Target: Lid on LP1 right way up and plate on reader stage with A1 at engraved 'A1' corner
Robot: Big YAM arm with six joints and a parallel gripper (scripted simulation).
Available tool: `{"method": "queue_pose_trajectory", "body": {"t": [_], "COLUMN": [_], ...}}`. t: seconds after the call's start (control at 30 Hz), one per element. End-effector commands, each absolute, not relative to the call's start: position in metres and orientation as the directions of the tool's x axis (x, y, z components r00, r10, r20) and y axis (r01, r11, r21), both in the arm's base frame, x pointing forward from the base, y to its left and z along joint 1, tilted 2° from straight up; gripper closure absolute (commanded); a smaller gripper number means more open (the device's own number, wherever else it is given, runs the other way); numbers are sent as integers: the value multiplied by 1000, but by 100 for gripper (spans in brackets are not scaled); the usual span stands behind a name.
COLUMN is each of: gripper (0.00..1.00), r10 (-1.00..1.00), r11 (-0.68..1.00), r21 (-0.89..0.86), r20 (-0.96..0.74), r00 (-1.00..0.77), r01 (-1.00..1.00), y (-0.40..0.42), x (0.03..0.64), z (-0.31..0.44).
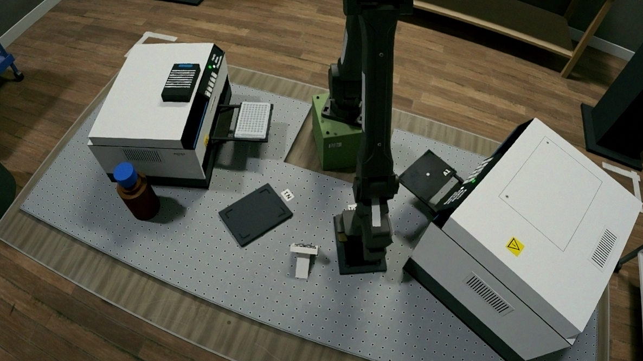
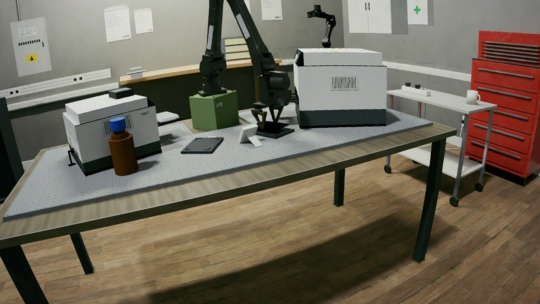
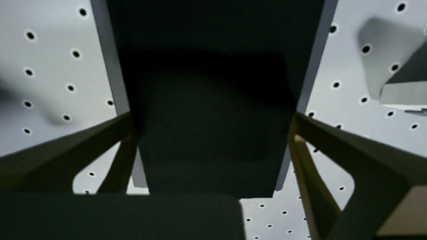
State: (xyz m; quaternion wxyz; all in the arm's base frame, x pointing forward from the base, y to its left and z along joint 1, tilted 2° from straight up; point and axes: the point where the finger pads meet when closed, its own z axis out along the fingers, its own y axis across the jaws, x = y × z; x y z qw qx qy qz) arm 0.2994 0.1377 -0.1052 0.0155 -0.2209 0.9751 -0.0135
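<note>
Bench deck (image 1: 188, 266) (image 2: 181, 166) carries the reader (image 1: 547, 189) (image 2: 339, 94) at one end and the smaller dispenser (image 1: 148, 93) (image 2: 145, 126) at the other. The robot arm (image 1: 379, 85) (image 2: 245, 30) reaches down between them. The reader's stage (image 1: 419, 176) extends with nothing loaded; its engraved A1 mark (image 1: 446, 172) is readable. The amber capped bottle (image 1: 140, 201) (image 2: 123, 155) stands upright beside the dispenser. N1 nest (image 1: 253, 217) (image 2: 201, 145) bears no labware. A small white stand (image 1: 302, 265) (image 2: 249, 133) (image 3: 403, 93) is near LP1 nest (image 1: 344, 269) (image 2: 285, 133) (image 3: 308, 78).

The well plate (image 1: 252, 120) (image 2: 167, 117) sits uncovered on the dispenser's stage; its A1 corner cannot be verified. The gripper (image 1: 355, 244) (image 2: 269, 123) (image 3: 213, 120) has its fingers closed on opposite edges of the dark lid (image 3: 213, 140), directly above LP1.

Step in hand is judged to be lid placement. Next move requires a level, square descent until the lid lies flat inside the locators, then release and a straight lift. Skew could leave one edge riding on a locator. Plate transfer remains outstanding.
</note>
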Motion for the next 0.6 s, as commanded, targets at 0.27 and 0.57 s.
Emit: {"method": "queue_pose_trajectory", "body": {"t": [0.27,0.57], "gripper": [15,15], "r10": [-434,-434], "r11": [901,901], "r21": [-35,-35], "r20": [-42,-46], "r00": [-900,-900], "r01": [-433,-432], "y": [146,147], "x": [308,309], "z": [-110,-111]}}
